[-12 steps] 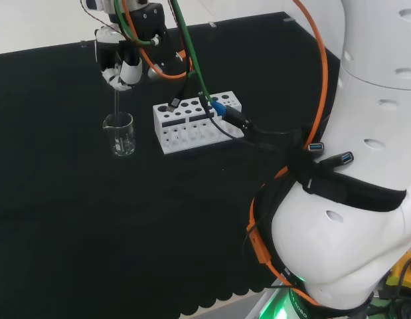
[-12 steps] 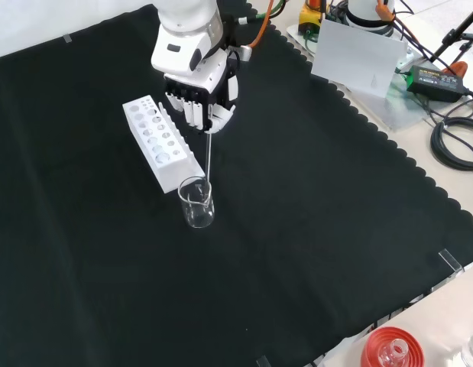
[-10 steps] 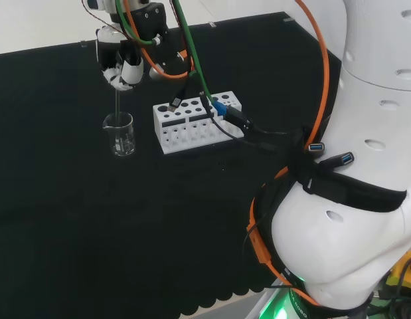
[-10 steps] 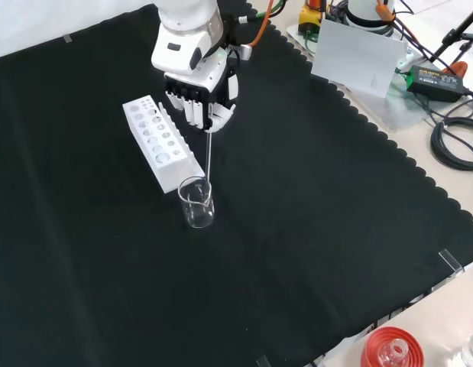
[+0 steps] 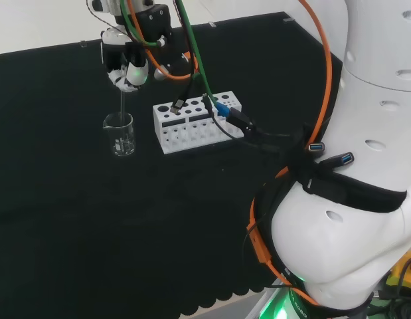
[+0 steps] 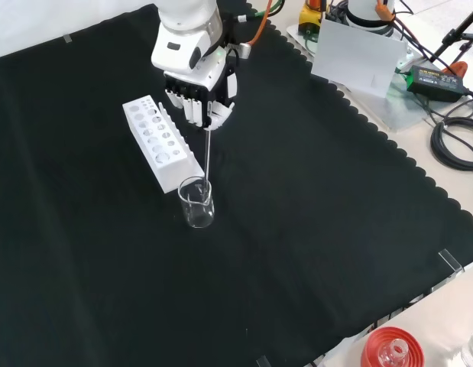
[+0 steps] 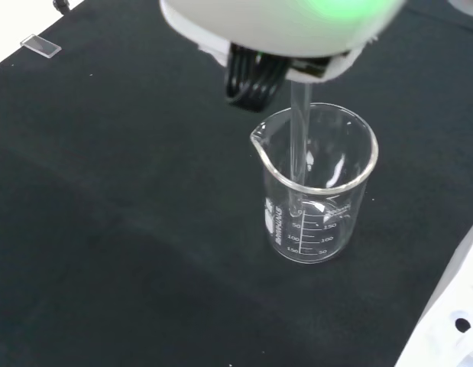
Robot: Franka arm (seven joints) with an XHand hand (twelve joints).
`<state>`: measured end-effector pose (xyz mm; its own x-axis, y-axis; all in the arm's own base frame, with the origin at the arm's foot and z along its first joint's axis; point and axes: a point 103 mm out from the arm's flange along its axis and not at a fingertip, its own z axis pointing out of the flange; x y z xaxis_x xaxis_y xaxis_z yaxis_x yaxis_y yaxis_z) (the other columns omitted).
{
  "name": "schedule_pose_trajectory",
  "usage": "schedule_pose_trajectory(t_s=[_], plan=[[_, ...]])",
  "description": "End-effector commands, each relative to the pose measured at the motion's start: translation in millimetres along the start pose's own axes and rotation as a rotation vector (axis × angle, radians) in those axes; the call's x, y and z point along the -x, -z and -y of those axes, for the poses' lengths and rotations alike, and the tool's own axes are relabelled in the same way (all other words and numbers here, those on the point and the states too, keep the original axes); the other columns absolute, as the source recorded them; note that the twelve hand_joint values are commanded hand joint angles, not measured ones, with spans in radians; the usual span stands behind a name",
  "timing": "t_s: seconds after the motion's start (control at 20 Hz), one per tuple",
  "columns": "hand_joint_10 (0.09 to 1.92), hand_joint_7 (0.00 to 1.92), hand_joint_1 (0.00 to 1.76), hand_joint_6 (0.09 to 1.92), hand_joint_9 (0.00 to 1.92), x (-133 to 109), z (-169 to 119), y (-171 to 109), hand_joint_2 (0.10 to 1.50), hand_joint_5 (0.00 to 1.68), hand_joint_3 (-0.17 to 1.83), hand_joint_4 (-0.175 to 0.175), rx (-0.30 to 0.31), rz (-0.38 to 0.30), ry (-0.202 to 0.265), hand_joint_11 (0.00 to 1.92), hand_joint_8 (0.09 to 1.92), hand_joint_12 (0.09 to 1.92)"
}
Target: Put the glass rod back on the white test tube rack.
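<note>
The hand (image 5: 127, 66) (image 6: 199, 95) hangs above a small clear beaker (image 5: 119, 134) (image 6: 196, 202) (image 7: 316, 191), its fingers curled on the top of a thin glass rod (image 5: 120, 106) (image 6: 208, 157) (image 7: 299, 145). The rod points straight down, and its lower end sits inside the beaker's mouth. The white test tube rack (image 5: 195, 121) (image 6: 161, 141) lies right of the beaker in the head view, up and to the left of it in the front view. A corner of the rack (image 7: 450, 336) appears in the wrist view.
The arm's white links (image 5: 364, 166) take up the right of the head view, with orange and black cables (image 5: 258, 136) running over the rack. Off the cloth in the front view stand a red ribbed stand (image 6: 393, 348), a white sheet (image 6: 358, 53) and cables (image 6: 454, 138).
The hand has shifted a little sideways with the rod, and the rod's lower end still sits in the beaker. The beaker and the rack have stayed put.
</note>
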<state>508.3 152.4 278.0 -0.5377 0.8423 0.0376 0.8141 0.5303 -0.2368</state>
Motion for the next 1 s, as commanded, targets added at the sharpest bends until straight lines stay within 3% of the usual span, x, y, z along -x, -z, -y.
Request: schedule_pose_trajectory(t_s=[0.05, 1.0], plan=[[0.55, 1.23, 1.31, 0.91, 1.73, 4.2, 0.6, 3.3, 0.59, 1.17, 0.85, -0.175, 0.013, -0.013, -0.009, 1.61, 0.90, 0.73], [0.55, 1.23, 1.31, 0.91, 1.73, 15.7, 23.0, 53.3, 0.59, 1.17, 0.85, -0.175, 0.078, -0.020, -0.049, 1.61, 0.90, 0.73]])
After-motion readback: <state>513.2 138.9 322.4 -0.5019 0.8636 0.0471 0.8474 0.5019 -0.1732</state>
